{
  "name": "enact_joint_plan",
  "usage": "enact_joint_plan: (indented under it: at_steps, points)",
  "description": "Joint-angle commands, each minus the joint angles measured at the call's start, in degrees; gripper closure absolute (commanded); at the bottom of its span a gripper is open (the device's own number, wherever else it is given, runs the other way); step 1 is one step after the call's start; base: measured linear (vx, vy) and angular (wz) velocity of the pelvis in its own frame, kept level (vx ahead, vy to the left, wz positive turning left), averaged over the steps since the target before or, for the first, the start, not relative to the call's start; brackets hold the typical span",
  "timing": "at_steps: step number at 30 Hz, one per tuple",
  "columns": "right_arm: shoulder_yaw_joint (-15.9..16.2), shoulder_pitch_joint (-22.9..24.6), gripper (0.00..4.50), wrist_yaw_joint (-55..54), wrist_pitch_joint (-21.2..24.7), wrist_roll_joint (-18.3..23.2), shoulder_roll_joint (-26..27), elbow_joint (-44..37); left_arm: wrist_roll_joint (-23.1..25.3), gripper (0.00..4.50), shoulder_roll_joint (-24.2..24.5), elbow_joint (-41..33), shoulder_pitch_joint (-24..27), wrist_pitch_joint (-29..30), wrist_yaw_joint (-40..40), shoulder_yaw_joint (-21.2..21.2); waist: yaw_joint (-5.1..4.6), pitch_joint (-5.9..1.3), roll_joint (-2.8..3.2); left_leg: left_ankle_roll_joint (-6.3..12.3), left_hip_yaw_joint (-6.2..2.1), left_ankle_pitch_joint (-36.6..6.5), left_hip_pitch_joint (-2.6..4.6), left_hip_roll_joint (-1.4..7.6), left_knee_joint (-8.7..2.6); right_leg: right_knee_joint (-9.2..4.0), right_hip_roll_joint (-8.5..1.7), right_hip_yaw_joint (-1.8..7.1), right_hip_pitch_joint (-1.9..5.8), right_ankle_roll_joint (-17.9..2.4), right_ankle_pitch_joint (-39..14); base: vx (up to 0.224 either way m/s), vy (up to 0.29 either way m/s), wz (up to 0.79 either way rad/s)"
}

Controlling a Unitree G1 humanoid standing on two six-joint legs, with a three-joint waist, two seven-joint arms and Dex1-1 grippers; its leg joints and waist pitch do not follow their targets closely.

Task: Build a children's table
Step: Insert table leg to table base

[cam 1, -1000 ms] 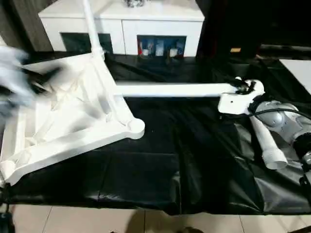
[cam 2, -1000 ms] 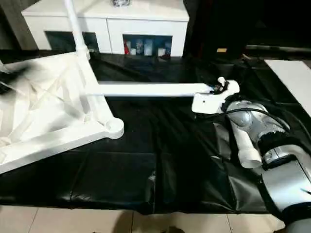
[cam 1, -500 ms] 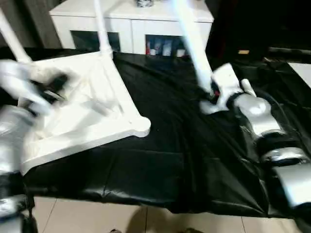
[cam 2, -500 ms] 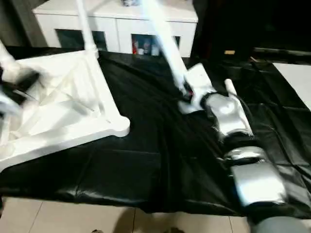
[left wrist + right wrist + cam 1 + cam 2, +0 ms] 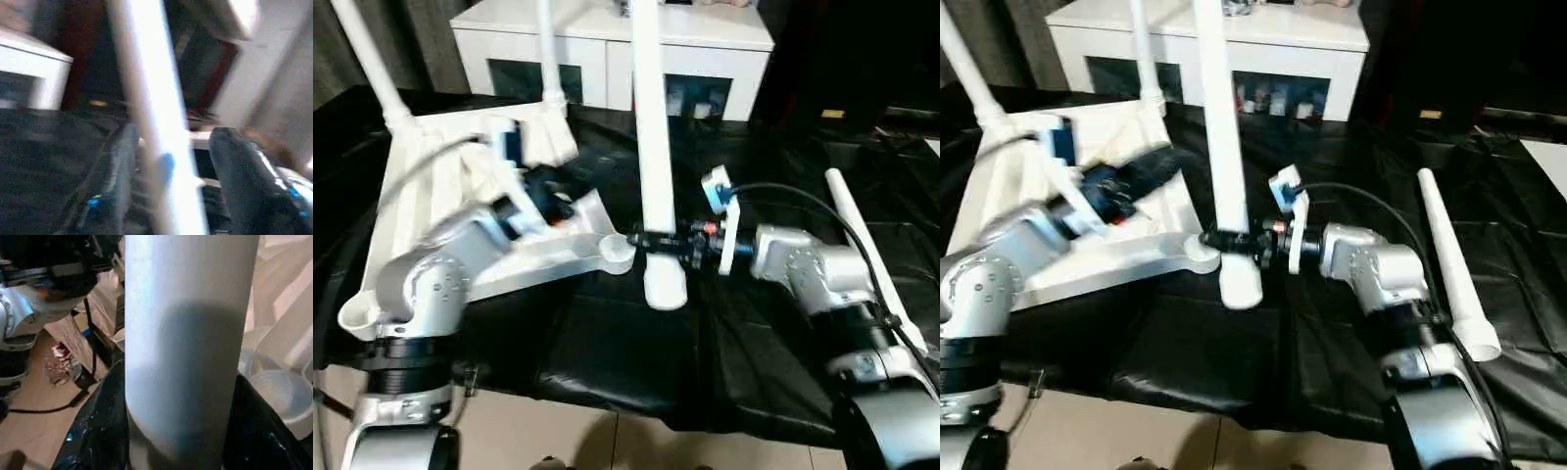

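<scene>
Swung up from lying flat across the black-covered work table (image 5: 607,362), the leg (image 5: 651,147) now stands nearly upright, its wide end hanging just beside the empty corner socket (image 5: 615,251) of the tabletop (image 5: 421,186). That top lies underside up on the left of the work table, and two legs (image 5: 374,70) already rise from its far corners. A fourth leg (image 5: 1449,264) lies loose on the cloth to the right, well apart.

Right gripper (image 5: 658,243) is clamped on the upright leg low down, near its wide end; the right wrist view confirms the tube held close between the fingers. Left gripper (image 5: 548,188) hovers over the ribbed underside near the same corner, its jaws standing apart with nothing between them, while the left wrist view looks past the leg.

Risks noted: the leg's end sits off to one side of the socket and above it, so pressing down now would likely strike the rim or slide the top. With the grip so low, the long free length could also lever and tip. The top appears unrestrained; an unsteadied push may shift it and disturb the fitted legs.
</scene>
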Motion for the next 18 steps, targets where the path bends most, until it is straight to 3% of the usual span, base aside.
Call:
enact_joint_plan:
  at_steps: [1, 6, 14, 18]
  points:
    - [0.3, 0.2, 2.66, -0.6, 1.7, 1.3, -0.6, -3.7, -1.1, 1.43, 0.2, -1.6, -0.8, 3.0, -0.8, -1.6, -0.05, -4.26, 0.19, -0.15, 0.21, -7.9, 0.74, 0.62, -4.82, -3.89, -1.95, 1.22, 3.70, -13.6, -6.3, 0.000, 0.000, 0.00]
    - [0.7, 1.3, 2.66, -1.4, 4.3, 1.9, -0.7, -8.0, 0.6, 0.83, -1.1, 0.4, -1.9, 4.7, 1.5, -2.9, -0.28, -4.29, 0.10, -0.28, 0.18, -7.3, 0.71, 0.47, -4.83, -4.22, -1.89, 1.23, 3.92, -12.7, -6.7, 0.000, 0.000, 0.00]
    - [2.4, 2.6, 2.66, -0.6, 6.0, 2.3, -0.8, -12.5, 0.2, 0.46, -3.3, 2.3, -3.0, 4.5, 1.9, -3.4, -0.17, -4.29, 0.10, 0.04, 0.08, -6.8, 0.64, 0.56, -4.87, -4.16, -1.90, 1.17, 3.97, -12.6, -5.4, 0.000, 0.000, 0.00]
    - [3.0, 3.1, 2.66, -0.1, 6.3, 2.4, -0.7, -14.0, -0.3, 0.33, -4.5, 5.3, -4.2, 5.3, 3.4, -1.4, -0.14, -4.22, 0.15, -0.53, 0.06, -7.9, 0.67, 0.47, -4.91, -4.39, -1.87, 1.23, 4.00, -12.2, -6.7, 0.000, 0.000, 0.00]
